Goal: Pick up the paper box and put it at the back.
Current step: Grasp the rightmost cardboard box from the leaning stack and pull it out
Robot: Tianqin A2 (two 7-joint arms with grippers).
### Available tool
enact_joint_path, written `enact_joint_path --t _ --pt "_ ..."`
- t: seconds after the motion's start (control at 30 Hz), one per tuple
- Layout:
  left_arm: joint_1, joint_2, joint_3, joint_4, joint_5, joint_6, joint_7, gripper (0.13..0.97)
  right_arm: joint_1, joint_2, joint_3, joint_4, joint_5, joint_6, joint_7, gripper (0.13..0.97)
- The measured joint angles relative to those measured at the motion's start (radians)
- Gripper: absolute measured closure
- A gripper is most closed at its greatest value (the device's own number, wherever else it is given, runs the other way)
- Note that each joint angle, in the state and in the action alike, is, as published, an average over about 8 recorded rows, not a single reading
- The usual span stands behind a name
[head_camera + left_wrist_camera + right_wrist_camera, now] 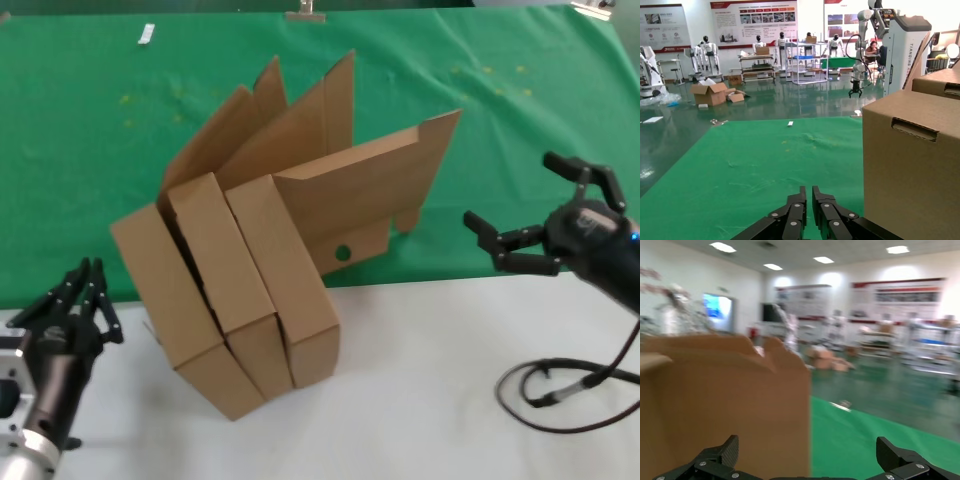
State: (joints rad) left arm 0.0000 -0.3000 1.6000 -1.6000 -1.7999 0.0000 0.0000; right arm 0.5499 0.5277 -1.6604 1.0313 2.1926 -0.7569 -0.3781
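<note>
Three paper boxes [255, 275] are leaning together at table center. Right gripper [520, 222] is hovering at 3 o'clock, jaws wide; left gripper [75, 310] is sitting at 8 o'clock, fingers pinched together. Grabbing the nearest lid could be toppling its neighbours short of the green cloth [90, 150].

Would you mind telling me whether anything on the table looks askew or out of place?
Yes: the three paper boxes stand skewed to the table's edges, straddling the green cloth and the white tabletop, lids open and fanned. Nothing looks spilled or damaged.
</note>
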Motion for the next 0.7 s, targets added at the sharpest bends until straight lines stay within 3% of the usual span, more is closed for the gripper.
enact_joint_path --t 0.17,0.3,0.47,0.7 --pt "0.000 0.000 0.000 0.000 0.000 0.000 0.000 0.918 0.177 0.095 -0.214 -0.219 0.171 -0.221 -0.028 0.129" --pt "0.000 0.000 0.000 0.000 0.000 0.000 0.000 0.893 0.315 0.122 -0.377 -0.395 0.228 -0.397 -0.025 0.129" --pt "0.000 0.000 0.000 0.000 0.000 0.000 0.000 0.831 0.460 0.083 -0.488 -0.617 0.158 -0.598 -0.044 0.129" --pt "0.000 0.000 0.000 0.000 0.000 0.000 0.000 0.716 0.590 -0.035 -0.512 -0.885 -0.026 -0.763 -0.123 0.129"
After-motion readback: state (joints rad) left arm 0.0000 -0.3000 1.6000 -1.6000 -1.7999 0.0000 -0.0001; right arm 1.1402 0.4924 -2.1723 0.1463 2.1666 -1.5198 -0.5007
